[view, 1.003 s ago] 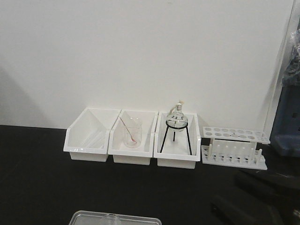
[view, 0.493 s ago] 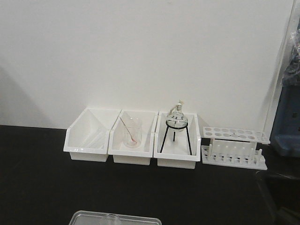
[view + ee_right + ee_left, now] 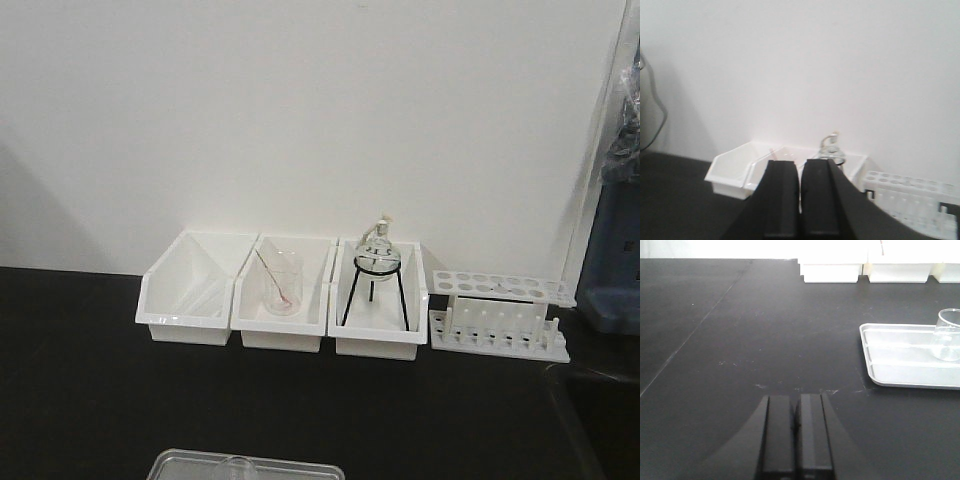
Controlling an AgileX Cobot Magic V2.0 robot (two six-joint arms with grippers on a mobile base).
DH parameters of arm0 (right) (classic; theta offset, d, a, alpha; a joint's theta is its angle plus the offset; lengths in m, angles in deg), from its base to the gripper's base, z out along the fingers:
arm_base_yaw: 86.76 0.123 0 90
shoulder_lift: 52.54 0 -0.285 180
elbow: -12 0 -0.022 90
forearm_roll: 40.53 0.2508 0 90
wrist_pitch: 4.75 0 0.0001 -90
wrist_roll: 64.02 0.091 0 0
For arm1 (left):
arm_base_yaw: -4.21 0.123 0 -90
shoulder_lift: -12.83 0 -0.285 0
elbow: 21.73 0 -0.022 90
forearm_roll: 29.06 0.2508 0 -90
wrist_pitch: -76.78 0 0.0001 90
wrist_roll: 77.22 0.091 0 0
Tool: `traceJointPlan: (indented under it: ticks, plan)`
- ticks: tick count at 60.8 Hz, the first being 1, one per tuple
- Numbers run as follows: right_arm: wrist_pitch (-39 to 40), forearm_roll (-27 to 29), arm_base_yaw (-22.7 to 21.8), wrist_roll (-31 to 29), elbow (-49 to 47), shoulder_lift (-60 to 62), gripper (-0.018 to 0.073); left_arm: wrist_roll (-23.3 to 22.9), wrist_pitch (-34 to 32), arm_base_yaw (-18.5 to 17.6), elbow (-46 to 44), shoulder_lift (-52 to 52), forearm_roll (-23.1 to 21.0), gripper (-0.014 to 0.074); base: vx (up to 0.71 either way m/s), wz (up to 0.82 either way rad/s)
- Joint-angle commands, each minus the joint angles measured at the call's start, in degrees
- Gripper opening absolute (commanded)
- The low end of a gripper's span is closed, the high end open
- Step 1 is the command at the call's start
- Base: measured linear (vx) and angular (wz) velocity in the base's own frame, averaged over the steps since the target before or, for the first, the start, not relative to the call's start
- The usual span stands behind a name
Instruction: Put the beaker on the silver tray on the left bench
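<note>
Left wrist view: left claw [image 3: 796, 427] is hanging low over the black worktop [image 3: 740, 340], its two dark fingers [image 3: 778, 435] pressed together with nothing between them. Bare matte surface is lying ahead of it. Silver tray [image 3: 900, 377] is resting on the worktop to the right of the claw, well apart from it. Small clear beaker [image 3: 947, 342] is standing upright inside the tray, near its middle, cut by the frame edge. White bins [image 3: 830, 271] are lining the far edge.

Right wrist view: right claw [image 3: 799, 197] is pointing toward the white wall [image 3: 805, 65], fingers closed against each other, gripping nothing. Beyond it, white bins and a white test tube rack [image 3: 910, 200] are sitting in a row.

Front view: three white bins in a row; the middle one is holding a larger beaker [image 3: 283, 283] with a rod, the right one a round-bottomed flask [image 3: 378, 253] on a black tripod stand [image 3: 375, 293]. Tray rim is showing at the bottom edge.
</note>
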Motion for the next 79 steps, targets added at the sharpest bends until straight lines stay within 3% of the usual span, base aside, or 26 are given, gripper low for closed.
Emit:
traceJointPlan:
  ticks: [1,4,10,14,22,32,44,79]
  plan:
    - [-1.8,14.8,-6.3,-13.2,-1.7,3.3,0.0033,0.0,-4.5,-0.2,1.1,-0.3,-0.4,0.0001,0.00,0.00]
    - [-2.6,22.3,-9.7,-22.4,-0.9,5.1,-0.0015,0.0,-4.5,-0.2,1.1,-0.3,-0.4,0.0001,0.00,0.00]
    - [0.3,36.1,-16.0,-41.0,3.4,9.1,-0.0016,0.0,-4.5,-0.2,1.1,-0.3,-0.4,0.0001,0.00,0.00]
    - [3.6,41.7,-18.5,-45.8,7.0,11.7,-0.0015,0.0,-4.5,-0.2,1.1,-0.3,-0.4,0.0001,0.00,0.00]
    - [8.4,43.8,-19.7,-41.9,15.4,14.1,-0.0015,0.0,-4.5,-0.2,1.1,-0.4,-0.4,0.0001,0.00,0.00]
    - [6.8,40.4,-19.5,-33.6,23.1,14.2,-0.0014,0.0,-4.5,-0.2,1.1,-0.4,-0.4,0.0001,0.00,0.00]
    - [4.9,32.6,-15.9,-34.5,22.9,14.2,-0.0014,0.0,-4.5,-0.2,1.1,-0.4,-0.4,0.0001,0.00,0.00]
    - [4.4,32.7,-15.1,-34.4,22.9,14.1,-0.0013,0.0,-4.5,-0.2,1.1,-0.4,-0.4,0.0001,0.00,0.00]
